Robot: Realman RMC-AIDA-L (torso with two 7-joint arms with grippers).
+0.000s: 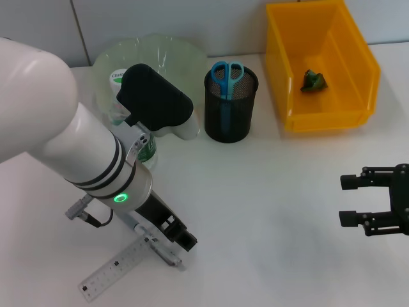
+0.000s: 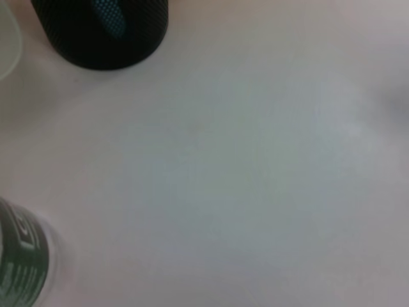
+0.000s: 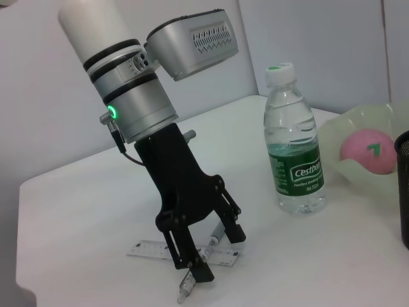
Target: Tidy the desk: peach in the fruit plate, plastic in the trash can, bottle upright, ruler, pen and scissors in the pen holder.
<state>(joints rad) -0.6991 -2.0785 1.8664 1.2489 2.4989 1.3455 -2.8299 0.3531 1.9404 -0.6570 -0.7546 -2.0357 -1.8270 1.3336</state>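
We see our left tool [image 3: 206, 256] lowered at the near left of the white counter [image 1: 268, 211], its black fingers open over a slim silver pen [image 3: 199, 271] lying across the clear plastic ruler [image 1: 115, 267], while our right tool [image 1: 353, 199] hovers open at the right.

"cestbon" on the green label [image 3: 298, 173] of the bottle [image 3: 293, 142]

Quick count from where I'm standing: one water bottle [image 3: 294, 144], one pink peach [image 3: 369, 152] in one pale green fruit plate [image 1: 163, 54], and one black mesh pen holder [image 1: 229, 112] with one pair of blue scissors [image 1: 226, 75] in it. Then there's one yellow bin [image 1: 326, 70] holding one green plastic scrap [image 1: 314, 80], plus one clear ruler [image 1: 114, 267] and one pen [image 3: 198, 276] down on the desk.
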